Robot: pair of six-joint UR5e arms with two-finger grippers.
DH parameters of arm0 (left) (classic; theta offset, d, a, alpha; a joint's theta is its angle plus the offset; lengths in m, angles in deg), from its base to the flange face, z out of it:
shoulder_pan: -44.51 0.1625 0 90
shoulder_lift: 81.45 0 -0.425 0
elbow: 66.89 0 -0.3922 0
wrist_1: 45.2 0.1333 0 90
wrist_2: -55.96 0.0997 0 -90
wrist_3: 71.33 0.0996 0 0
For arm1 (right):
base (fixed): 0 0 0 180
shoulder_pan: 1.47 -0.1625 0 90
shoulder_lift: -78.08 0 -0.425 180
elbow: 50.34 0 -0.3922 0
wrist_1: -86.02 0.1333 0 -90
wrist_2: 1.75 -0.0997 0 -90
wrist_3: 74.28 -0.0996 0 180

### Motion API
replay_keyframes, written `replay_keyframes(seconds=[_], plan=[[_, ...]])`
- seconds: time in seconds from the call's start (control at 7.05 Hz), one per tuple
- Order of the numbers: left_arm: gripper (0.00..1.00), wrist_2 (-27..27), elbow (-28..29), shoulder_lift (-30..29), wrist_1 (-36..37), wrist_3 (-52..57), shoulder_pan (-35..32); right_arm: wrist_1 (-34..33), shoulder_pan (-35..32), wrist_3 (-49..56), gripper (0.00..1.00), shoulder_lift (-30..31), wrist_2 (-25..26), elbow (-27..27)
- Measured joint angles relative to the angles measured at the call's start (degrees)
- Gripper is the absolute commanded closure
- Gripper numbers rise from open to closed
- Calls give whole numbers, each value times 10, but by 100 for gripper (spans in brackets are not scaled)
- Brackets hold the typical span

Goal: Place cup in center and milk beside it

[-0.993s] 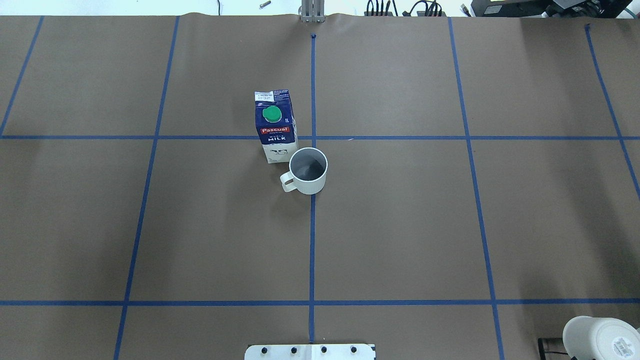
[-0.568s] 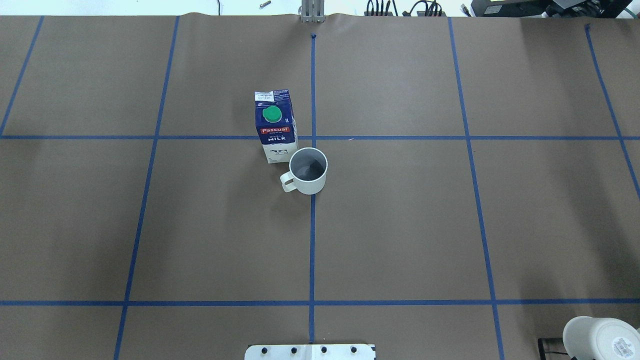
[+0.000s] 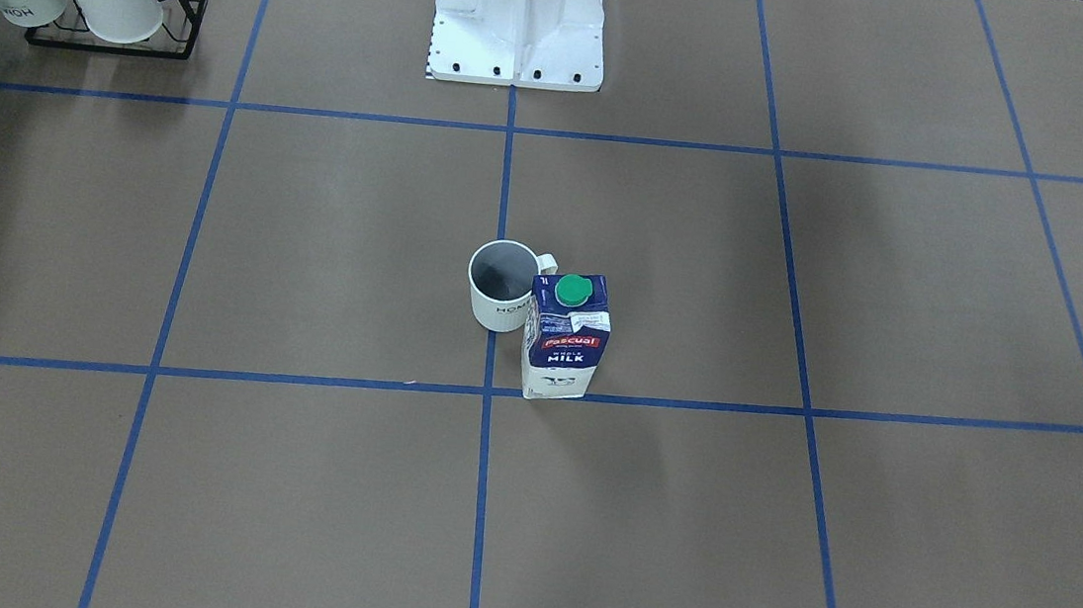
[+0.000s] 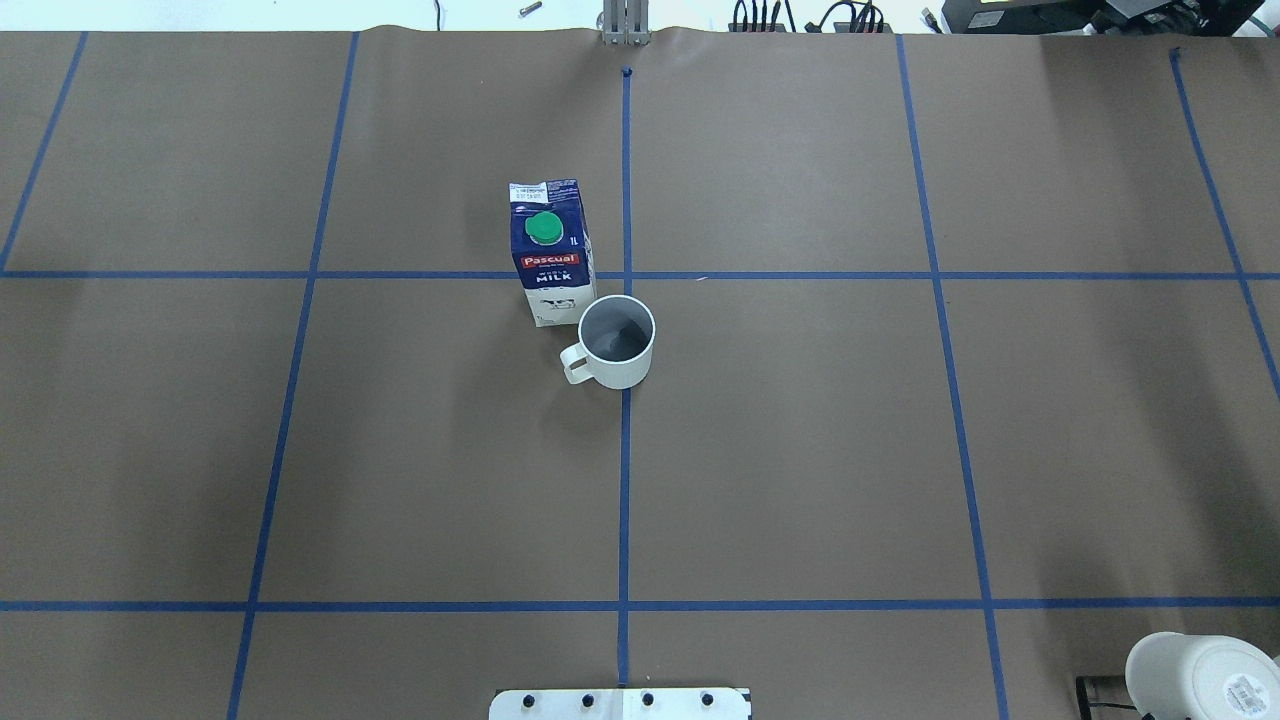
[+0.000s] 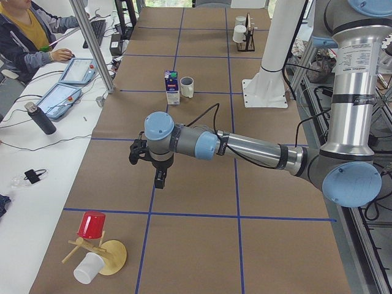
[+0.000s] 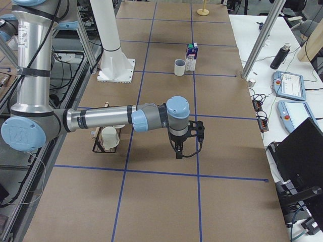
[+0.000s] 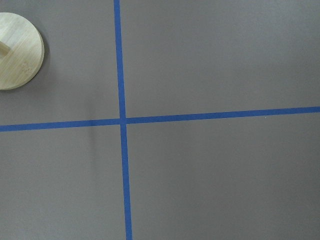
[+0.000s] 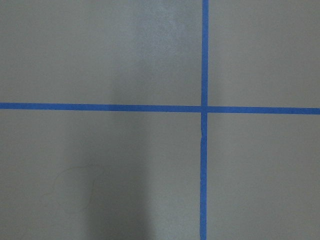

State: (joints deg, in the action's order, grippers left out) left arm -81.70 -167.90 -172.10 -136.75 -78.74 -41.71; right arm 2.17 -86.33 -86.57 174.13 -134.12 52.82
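The cup (image 4: 617,345), a white mug with a dark grey inside, stands on the central blue tape line (image 4: 625,470) at the middle of the brown surface, handle toward the robot's left. The milk (image 4: 548,255), a navy and white carton with a green cap, stands upright right beside the cup, just far-left of it. Both also show in the front-facing view: cup (image 3: 500,290), milk (image 3: 566,336). My left gripper (image 5: 158,182) hangs over the table far from them; I cannot tell its state. My right gripper (image 6: 178,153) likewise hangs apart; I cannot tell its state. Both wrist views show only bare taped surface, but for the round wooden base of the stand in the left one.
A black wire rack (image 3: 110,39) with two white mugs stands near the robot's right. The white robot base (image 3: 518,34) sits at the near edge. A wooden stand (image 5: 98,251) with a red and a white cup is at the left end. An operator (image 5: 27,33) sits beside the table.
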Motion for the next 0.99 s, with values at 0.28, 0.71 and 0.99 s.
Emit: replay_keyframes(seconds=[0.28, 0.71, 0.99], plan=[[2, -1, -5, -1, 0, 0, 0, 0, 0, 0, 0, -7, 21, -2], [2, -1, -10, -1, -3, 1, 0, -1, 0, -1, 0, -10, 21, -3], [2, 2, -12, -1, -13, 1, 0, -1, 0, -2, 0, -10, 20, -4]])
